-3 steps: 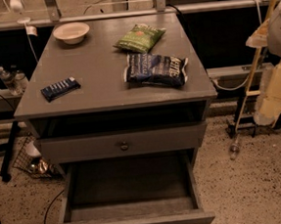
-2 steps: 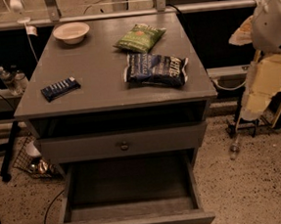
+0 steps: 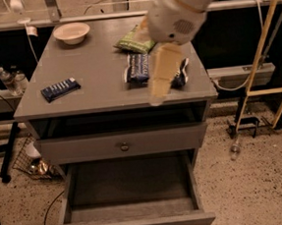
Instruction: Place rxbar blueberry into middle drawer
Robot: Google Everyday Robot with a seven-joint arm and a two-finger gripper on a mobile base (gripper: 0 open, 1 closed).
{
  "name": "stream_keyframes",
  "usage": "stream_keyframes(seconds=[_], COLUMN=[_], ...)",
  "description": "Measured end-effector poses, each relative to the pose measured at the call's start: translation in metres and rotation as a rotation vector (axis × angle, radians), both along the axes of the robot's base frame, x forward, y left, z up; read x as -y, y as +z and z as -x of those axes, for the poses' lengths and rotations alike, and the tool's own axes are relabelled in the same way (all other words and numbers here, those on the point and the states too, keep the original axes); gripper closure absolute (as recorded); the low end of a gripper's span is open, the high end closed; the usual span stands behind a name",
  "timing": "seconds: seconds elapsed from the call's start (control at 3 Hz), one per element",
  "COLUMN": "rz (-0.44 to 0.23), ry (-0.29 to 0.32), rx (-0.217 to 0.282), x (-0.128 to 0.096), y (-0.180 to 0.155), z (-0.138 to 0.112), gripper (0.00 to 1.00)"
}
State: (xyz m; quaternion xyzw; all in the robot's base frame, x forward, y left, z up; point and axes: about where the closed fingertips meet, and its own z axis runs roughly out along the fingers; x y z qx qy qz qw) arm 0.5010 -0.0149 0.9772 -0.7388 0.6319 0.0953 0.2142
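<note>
The rxbar blueberry (image 3: 60,89), a small dark blue bar with white lettering, lies flat near the left front of the grey cabinet top (image 3: 97,64). The middle drawer (image 3: 130,187) is pulled out and nothing shows inside it. My gripper (image 3: 159,85), cream-coloured under a white arm (image 3: 176,10), hangs above the right front of the cabinet top. It is well to the right of the bar and holds nothing that I can see.
A large dark blue chip bag (image 3: 138,68) lies partly behind the gripper, with a green chip bag (image 3: 134,40) behind it. A white bowl (image 3: 72,31) sits at the back left. A closed knobbed drawer front (image 3: 123,144) is above the open drawer. A yellow pole frame (image 3: 259,59) stands at the right.
My arm has swung in from the right edge of the view to over the right side of the cabinet top. The bar, bags and drawer have not moved.
</note>
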Motion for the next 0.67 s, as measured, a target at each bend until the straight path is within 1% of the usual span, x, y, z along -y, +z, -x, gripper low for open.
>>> stream_keyframes(seconds=[0.33,0.67], rz=[-0.032,-0.032], ry=[-0.026,-0.026], rx=[-0.055,-0.055], x=[-0.0592,-0.0592], y=[-0.0162,-0.0162], z=[-0.015,-0.015], gripper=[0.0,0.0])
